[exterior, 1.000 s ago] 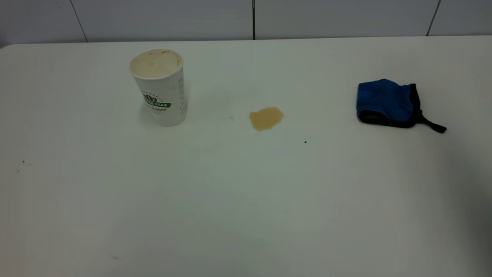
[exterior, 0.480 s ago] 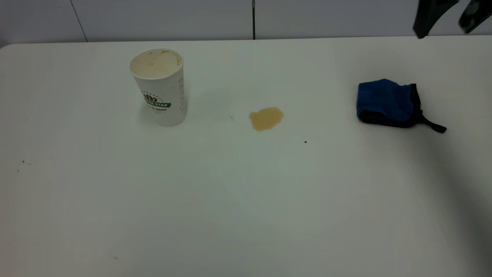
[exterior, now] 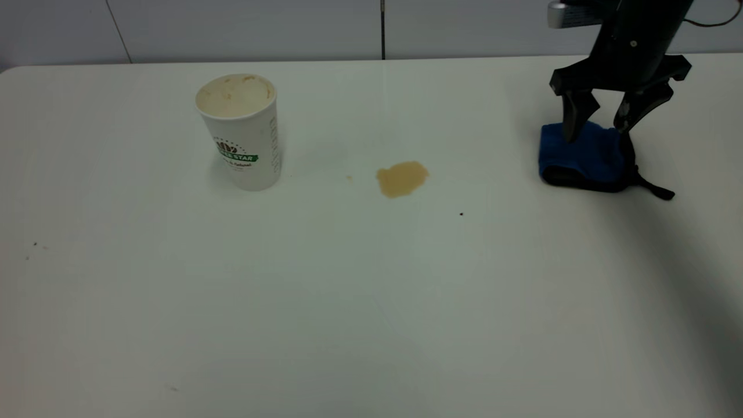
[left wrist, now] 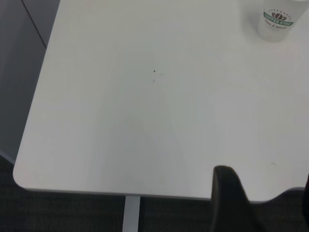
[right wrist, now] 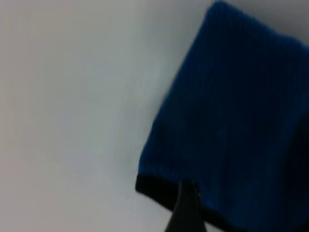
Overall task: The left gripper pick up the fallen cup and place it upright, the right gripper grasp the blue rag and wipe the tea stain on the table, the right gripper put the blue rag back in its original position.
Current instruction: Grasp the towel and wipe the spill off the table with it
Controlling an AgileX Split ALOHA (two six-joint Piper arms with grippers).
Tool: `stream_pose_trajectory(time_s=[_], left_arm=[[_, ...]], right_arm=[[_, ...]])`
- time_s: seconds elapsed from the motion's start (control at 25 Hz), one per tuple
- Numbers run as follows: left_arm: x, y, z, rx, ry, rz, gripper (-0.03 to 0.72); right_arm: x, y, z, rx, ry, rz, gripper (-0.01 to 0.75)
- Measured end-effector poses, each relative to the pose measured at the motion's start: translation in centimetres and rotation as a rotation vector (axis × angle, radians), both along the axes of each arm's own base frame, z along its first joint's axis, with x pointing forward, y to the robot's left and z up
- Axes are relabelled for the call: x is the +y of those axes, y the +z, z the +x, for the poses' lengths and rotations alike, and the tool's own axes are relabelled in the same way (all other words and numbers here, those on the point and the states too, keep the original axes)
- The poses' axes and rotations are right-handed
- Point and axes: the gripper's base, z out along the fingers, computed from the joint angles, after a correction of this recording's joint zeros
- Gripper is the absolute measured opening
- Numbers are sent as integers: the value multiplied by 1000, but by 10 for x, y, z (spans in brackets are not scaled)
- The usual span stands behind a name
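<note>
The white paper cup (exterior: 239, 134) with a green logo stands upright at the back left of the table (exterior: 348, 325); the left wrist view shows it far off (left wrist: 277, 21). The light-brown tea stain (exterior: 401, 178) lies mid-table, to the right of the cup. At the right lies the blue rag (exterior: 585, 157), black-edged, with its strap pointing right. My right gripper (exterior: 598, 133) hangs open right over the rag's back edge, one finger on each side of its top. In the right wrist view the rag (right wrist: 241, 116) fills about the right half of the picture behind one fingertip (right wrist: 187, 195). My left gripper (left wrist: 268, 205) is open over the table's near edge.
A tiny dark speck (exterior: 461, 214) sits right of the stain, and more specks (exterior: 35, 244) lie at the far left. A grey panelled wall (exterior: 383, 29) runs behind the table. The table's rounded corner (left wrist: 21, 176) shows in the left wrist view.
The right arm has come into view from the upper right and dropped down to the blue rag. Cup, stain and rag have not moved.
</note>
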Motion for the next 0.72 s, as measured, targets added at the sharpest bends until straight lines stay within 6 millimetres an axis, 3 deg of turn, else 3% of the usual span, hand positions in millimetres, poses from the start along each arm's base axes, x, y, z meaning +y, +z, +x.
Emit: stream_pose_trajectory(time_s=[0.36, 0.48, 0.56, 0.64, 0.72], left_arm=[[0, 0, 0, 0, 0, 0, 402], [0, 0, 0, 0, 0, 0, 402], [0, 0, 0, 0, 0, 0, 402], [0, 0, 0, 0, 0, 0, 402], [0, 0, 0, 0, 0, 0, 402]], right_arm=[[-1, -37, 19, -11, 19, -26, 688], [-1, -44, 18, -1, 20, -27, 642], [-1, -44, 18, -3, 20, -27, 562], [-1, -44, 18, -1, 17, -22, 430], [0, -43, 19, 2, 7, -6, 243]])
